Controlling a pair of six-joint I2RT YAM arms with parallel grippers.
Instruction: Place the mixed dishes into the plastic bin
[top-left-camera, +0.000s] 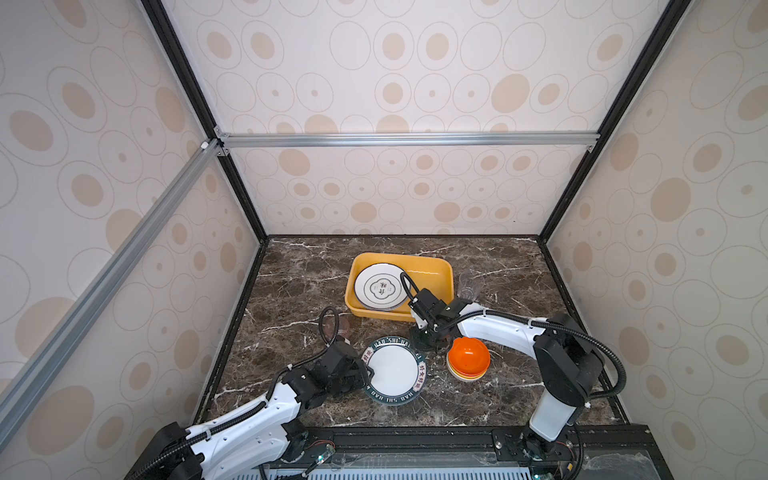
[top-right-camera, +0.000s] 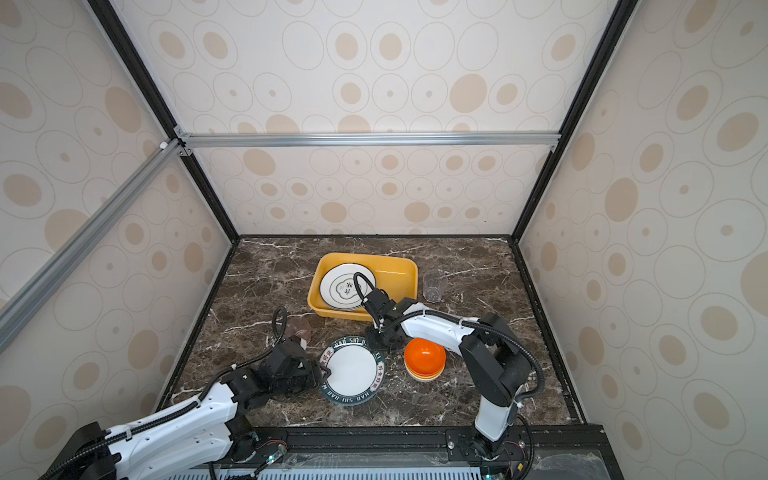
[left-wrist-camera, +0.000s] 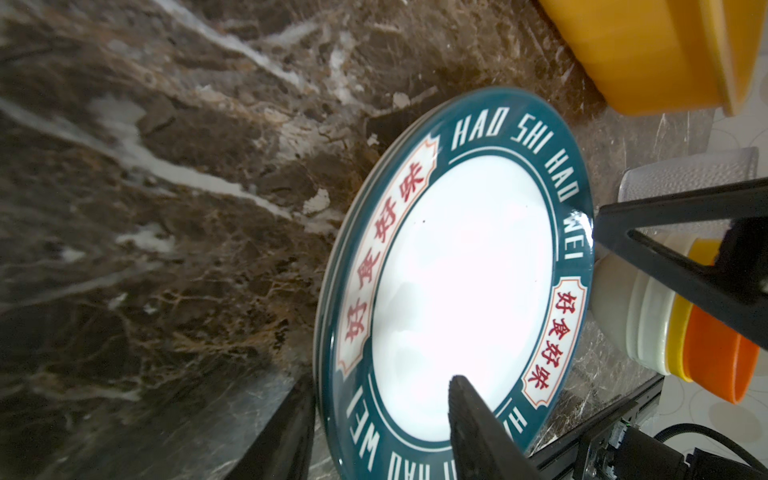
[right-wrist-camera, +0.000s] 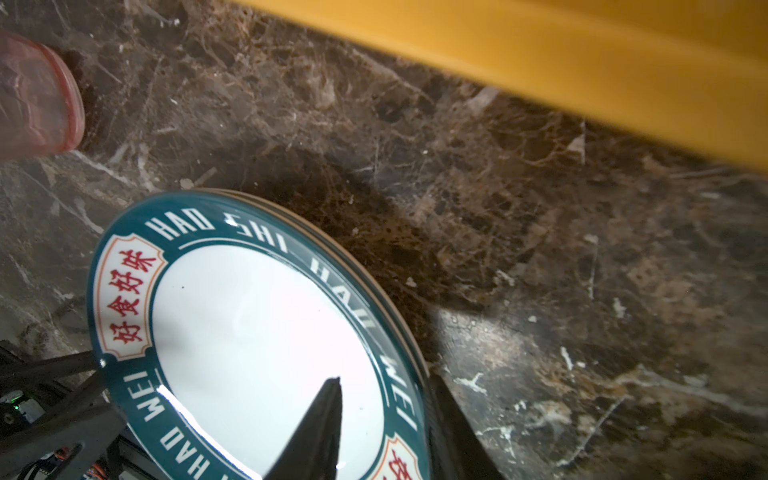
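The plate (top-left-camera: 395, 370), near the front edge of the tabletop (top-left-camera: 291, 286), lies between left fingers (left-wrist-camera: 478, 428) and right fingers (right-wrist-camera: 316, 432), each pair parted astride opposite rims, seemingly unclamped.

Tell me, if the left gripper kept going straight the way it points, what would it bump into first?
The green-rimmed plate: the left gripper has its jaws on either side of the plate's near rim. Past it, the right gripper and the stack of bowls seem in line, though depth is unclear.
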